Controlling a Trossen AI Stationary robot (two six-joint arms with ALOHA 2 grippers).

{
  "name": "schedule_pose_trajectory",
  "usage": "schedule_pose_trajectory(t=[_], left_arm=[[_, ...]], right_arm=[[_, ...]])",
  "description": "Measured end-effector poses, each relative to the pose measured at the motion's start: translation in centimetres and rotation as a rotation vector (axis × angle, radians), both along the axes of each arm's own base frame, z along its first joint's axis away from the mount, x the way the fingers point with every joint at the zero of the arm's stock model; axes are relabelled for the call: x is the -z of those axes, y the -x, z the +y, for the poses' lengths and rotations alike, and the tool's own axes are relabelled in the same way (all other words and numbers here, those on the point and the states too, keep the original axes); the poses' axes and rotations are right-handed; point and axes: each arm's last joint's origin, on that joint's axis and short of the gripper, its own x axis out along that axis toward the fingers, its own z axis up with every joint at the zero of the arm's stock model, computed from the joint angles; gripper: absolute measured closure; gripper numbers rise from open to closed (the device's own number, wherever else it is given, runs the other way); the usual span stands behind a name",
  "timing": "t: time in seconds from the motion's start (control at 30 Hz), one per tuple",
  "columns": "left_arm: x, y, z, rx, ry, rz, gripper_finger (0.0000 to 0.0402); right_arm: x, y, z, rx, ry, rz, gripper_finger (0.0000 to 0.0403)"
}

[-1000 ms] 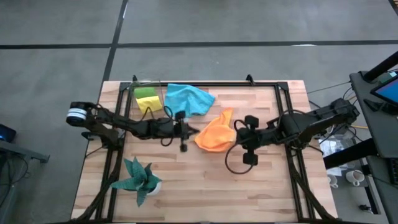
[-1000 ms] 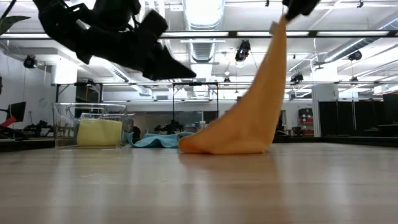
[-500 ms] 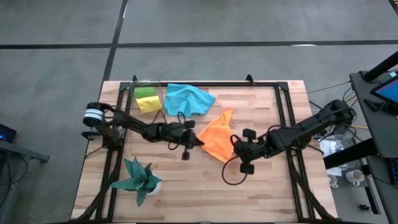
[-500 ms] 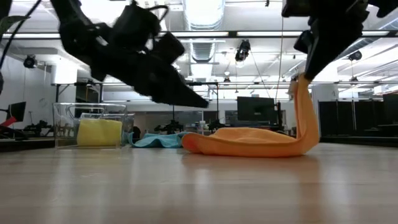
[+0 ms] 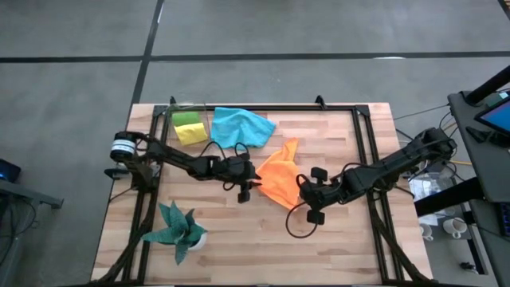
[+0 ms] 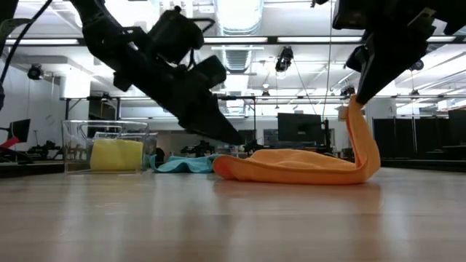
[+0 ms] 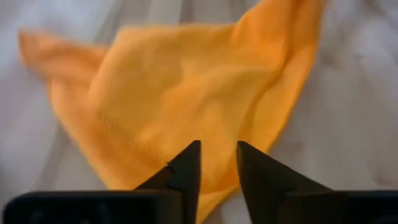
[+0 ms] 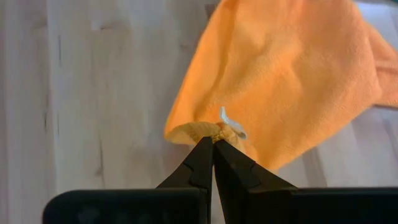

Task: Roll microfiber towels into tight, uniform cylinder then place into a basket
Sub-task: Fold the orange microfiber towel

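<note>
The orange towel (image 5: 276, 177) lies spread on the table's middle, with one corner raised. My right gripper (image 5: 300, 190) is shut on that corner. My left gripper (image 7: 217, 163) stands open just above the towel's left edge (image 6: 222, 166); whether it touches the cloth I cannot tell. The blue towel (image 5: 241, 126) lies crumpled at the far side. The clear basket (image 5: 173, 121) at the far left holds the lime green towel (image 5: 187, 118) and the yellow towel (image 5: 192, 133). My right gripper pinches the orange towel's corner (image 8: 217, 129), the one with a small white tag, between its two fingertips. The fingers slant down from the table's right. The corner (image 6: 354, 109) stands up off the table while the rest of the cloth lies flat and slack.
A dark teal plant in a white pot (image 5: 177, 229) stands near the front left. A black metal frame (image 5: 368, 151) runs along the table's sides and far edge. Bare wood lies in front of the orange towel.
My right gripper has sunk toward the table with the orange towel's corner. The cloth, which hung in a tall drape, now lies spread out flat with only the held corner raised. My left gripper has moved down and right, toward the towel's left edge.
</note>
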Motion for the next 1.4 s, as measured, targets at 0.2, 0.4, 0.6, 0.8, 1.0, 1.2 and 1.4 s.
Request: schedule_pose_trajectory(t=[0.2,0.4,0.6,0.8,1.0,1.2,1.4], left_arm=[[0.4,-0.4,1.7,-0.070,0.232,0.068,0.0252],[0.0,-0.5,3.8,-0.163,0.394,0.071,0.0238],[0.2,-0.4,4.1,-0.165,0.595,0.101,0.0237],[0.6,-0.5,4.1,-0.195,0.634,0.118,0.0237],[1.9,-1.3,4.2,-0.203,0.648,0.156,0.0237],[2.1,-2.2,4.3,-0.176,0.673,0.188,0.0237],[1.6,-2.4,3.6,-0.062,0.756,0.238,0.0237]], right_arm=[[0.8,-0.2,0.0,-0.028,0.022,-0.052,0.0394],[1.5,0.1,-0.1,-0.021,0.031,-0.049,0.0394],[1.5,-0.1,-0.2,0.004,0.079,-0.097,0.0394],[1.4,-0.3,-0.2,0.012,0.091,-0.119,0.0394],[1.4,-0.4,-0.2,-0.008,0.108,-0.130,0.0394],[1.3,-0.5,-0.2,-0.017,0.108,-0.144,0.0394],[1.3,-0.5,-0.2,-0.017,0.109,-0.141,0.0394]])
